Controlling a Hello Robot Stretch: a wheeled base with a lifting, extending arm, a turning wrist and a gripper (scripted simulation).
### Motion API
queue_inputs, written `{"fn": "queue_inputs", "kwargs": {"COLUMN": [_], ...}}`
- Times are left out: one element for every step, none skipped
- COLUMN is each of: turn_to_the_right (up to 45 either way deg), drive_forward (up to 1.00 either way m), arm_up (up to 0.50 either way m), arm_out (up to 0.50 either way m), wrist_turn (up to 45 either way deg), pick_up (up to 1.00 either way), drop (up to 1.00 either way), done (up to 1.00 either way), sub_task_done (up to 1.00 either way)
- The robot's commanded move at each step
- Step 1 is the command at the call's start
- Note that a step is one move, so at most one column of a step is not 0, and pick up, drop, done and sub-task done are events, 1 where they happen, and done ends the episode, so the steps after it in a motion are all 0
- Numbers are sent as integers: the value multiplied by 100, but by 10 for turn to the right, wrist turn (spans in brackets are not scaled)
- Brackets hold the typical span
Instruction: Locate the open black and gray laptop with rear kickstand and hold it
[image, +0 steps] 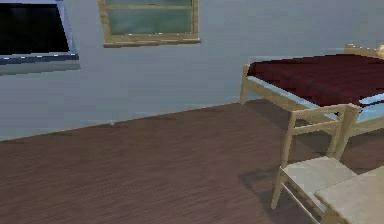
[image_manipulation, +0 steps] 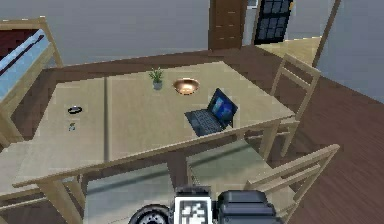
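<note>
Arm side view: a careless reach could shove the laptop (image_manipulation: 212, 112) off the table's (image_manipulation: 130, 125) right edge; whether the fingers (image_manipulation: 152, 215) hold anything can't be told.

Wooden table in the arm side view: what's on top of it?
An open laptop, a small potted plant, a bowl and two small items near its left end, too small to name. The laptop's lid hides the tabletop just behind it.
</note>
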Motion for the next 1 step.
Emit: {"fn": "queue_inputs", "kwargs": {"turn_to_the_right": [0], "drive_forward": [0], "arm_up": [0], "arm_out": [50], "wrist_turn": [0], "pick_up": [0], "drop": [0], "done": [0], "sub_task_done": [0]}}
